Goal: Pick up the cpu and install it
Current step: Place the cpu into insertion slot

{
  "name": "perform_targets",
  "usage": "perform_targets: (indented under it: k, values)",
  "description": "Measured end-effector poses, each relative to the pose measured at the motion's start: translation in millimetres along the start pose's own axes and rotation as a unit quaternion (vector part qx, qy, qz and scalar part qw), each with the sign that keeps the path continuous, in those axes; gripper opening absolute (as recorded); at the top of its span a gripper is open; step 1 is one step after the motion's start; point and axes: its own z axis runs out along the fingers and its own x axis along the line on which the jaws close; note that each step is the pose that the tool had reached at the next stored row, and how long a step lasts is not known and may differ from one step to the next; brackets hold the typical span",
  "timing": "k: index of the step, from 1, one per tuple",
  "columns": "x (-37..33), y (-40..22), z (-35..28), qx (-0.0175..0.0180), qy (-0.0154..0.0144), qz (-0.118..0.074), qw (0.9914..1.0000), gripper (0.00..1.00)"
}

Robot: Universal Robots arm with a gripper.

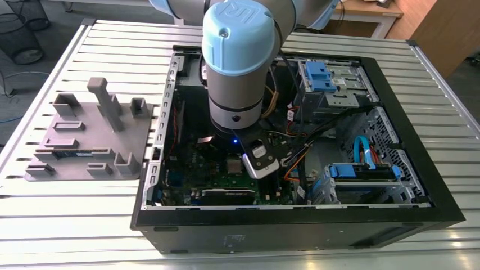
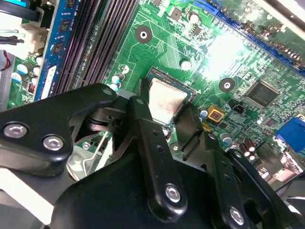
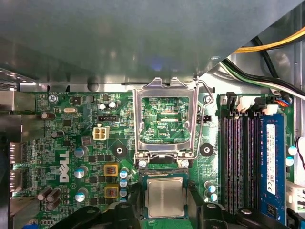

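The cpu [image 3: 165, 196] appears to sit flat in its socket on the green board [image 3: 71, 143], so pickup and carrying look done. The hinged metal frame [image 3: 137, 119] just beside it stands open, not yet closed. The gripper [image 2: 165, 109], low in the centre of the exterior view, straddles the cpu closely. Whether it clamps it or stands free I cannot tell.

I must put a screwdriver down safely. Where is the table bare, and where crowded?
Bare table slats lie between the grey fixture and the near edge, and along the exterior view's right of the computer case. Inside the case, around the arm, is crowded.
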Motion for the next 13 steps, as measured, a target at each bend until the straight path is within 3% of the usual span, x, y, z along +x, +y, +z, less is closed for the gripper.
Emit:
perform_targets:
  k: [2,7,10,13]
  values:
    - [0.3,0.1,0.0,-0.0001,0.0001,0.0,1.0,0.45]
    - [0.8,0.0,-0.5,-0.0003,0.0001,0.0,1.0,0.45]
    - [0.5,0.2,-5.9,-0.0002,0.0002,0.0,1.0,0.45]
    - [0.5,0.2,-7.2,-0.0002,0.0001,0.0,1.0,0.45]
